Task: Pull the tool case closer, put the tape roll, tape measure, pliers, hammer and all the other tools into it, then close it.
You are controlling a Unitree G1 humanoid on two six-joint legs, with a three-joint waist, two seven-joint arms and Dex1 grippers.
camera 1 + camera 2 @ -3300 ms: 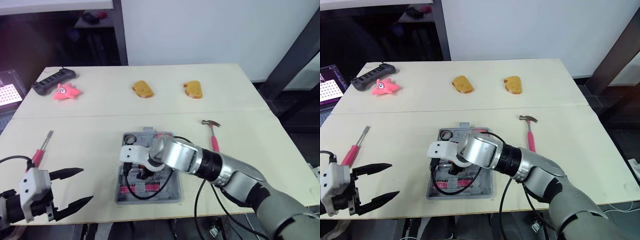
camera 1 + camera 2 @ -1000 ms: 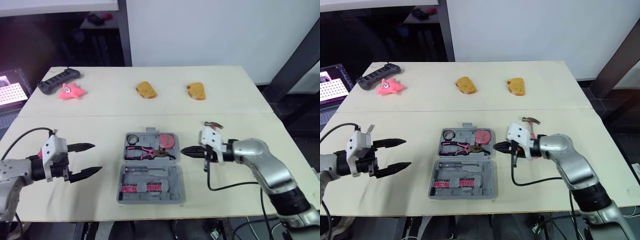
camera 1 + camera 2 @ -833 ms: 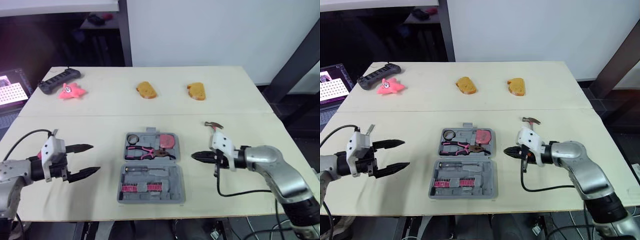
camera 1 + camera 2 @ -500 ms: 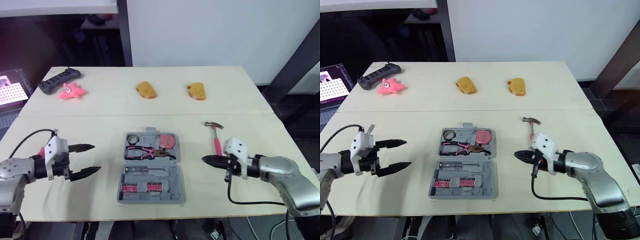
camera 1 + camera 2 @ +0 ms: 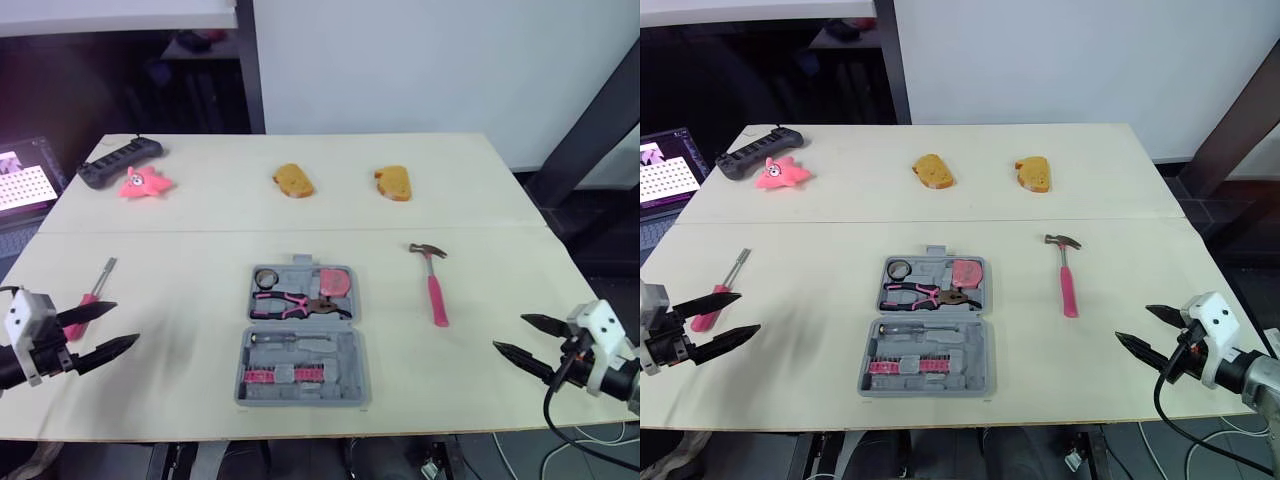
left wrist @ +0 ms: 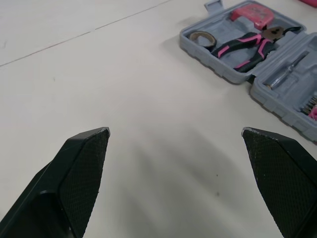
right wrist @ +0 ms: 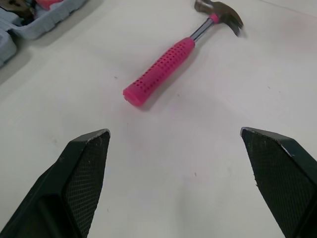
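Your stock on the tabletop (image 5: 190,250), item by item:

- Tool case (image 5: 303,335): grey, opened out flat at the middle of the near board. It lies between your two arms and neither touches it.
- Tape roll (image 5: 265,277): seated in the far half of the case, at the left corner.
- Tape measure (image 5: 336,282): red-pink, in the far half, at the right corner.
- Pliers (image 5: 297,303): pink handles, laid across the far half on the robot's side of the roll and the measure.
- Slim driver (image 5: 290,340) and a row of pink bits (image 5: 272,377): both in the near half of the case.
- Hammer (image 5: 432,282): pink grip, steel head pointing away from the robot. You will find it on the bare board to the right of the case, outside it and clear of its edge.
- Screwdriver (image 5: 100,278): pink handle, lying far left, outside the case. Its handle end sits just beside your left claw's far finger, and whether they touch cannot be told.
- Left claw (image 5: 126,322): fingers spread wide with nothing between them, low at the left edge, tips aimed toward the case.
- Right claw (image 5: 508,332): fingers spread wide and empty, by the right front corner. The hammer lies ahead of it, well apart.
- Far board: two brown bread-shaped pieces (image 5: 292,180), a pink star toy (image 5: 143,183) and a black power strip (image 5: 118,162).
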